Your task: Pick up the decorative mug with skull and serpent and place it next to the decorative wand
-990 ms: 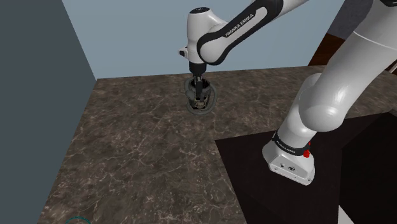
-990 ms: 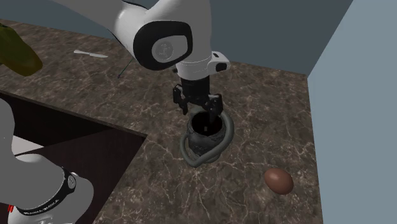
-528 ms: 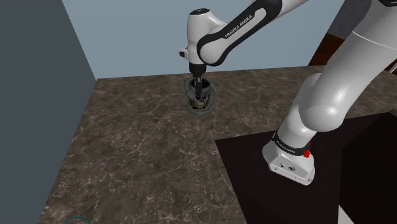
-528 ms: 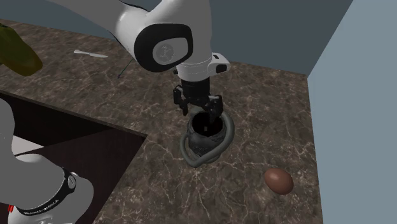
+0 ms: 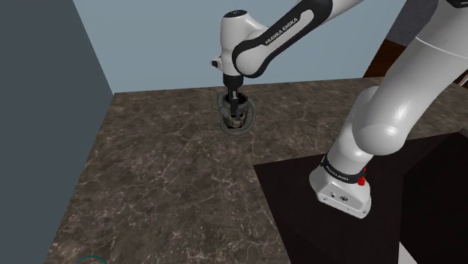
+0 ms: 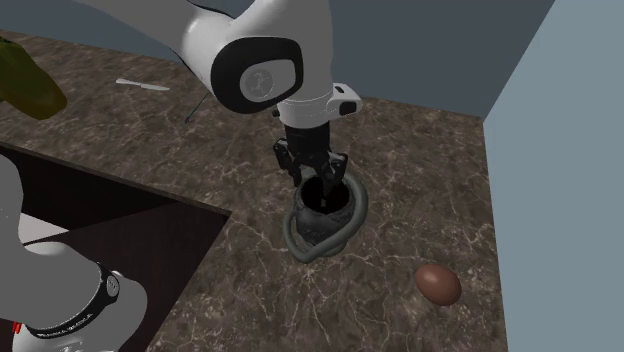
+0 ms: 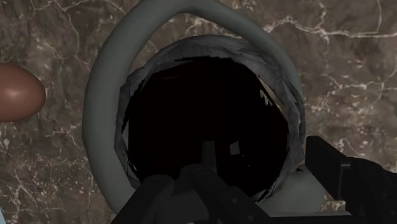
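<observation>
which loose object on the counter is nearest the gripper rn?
The grey serpent-wrapped mug: the gripper hangs right at its open mouth. The brown egg-shaped object and the yellow-green object lie well away from it.

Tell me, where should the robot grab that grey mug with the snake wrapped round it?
Probably by the rim wall, straight down from above. The grey serpent-wrapped mug stands upright, mouth open upward, and the thick coil makes its body look too wide to span. One finger of the all-black gripper inside the opening, one outside, suits best.
</observation>
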Controlling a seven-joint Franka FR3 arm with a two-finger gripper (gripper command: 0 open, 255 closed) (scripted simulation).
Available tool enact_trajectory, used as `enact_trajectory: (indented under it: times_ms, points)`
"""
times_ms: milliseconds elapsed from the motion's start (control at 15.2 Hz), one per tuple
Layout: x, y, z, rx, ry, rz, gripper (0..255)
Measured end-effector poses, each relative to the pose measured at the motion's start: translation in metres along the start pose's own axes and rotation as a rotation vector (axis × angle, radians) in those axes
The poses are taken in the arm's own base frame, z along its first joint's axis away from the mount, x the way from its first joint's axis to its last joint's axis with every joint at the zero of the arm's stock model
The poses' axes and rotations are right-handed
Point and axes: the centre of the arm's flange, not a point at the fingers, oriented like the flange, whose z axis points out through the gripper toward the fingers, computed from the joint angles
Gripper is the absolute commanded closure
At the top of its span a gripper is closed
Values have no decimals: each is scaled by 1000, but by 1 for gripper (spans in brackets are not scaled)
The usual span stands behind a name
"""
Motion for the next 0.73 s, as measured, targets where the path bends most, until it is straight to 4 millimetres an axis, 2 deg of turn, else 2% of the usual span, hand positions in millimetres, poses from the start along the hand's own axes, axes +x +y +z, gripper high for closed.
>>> enact_trajectory:
  times_ms: [198,726]
  points:
    - [0,0,-2,1,-1,0,255]
    - [-2,5,-41,1,-1,-1,255]
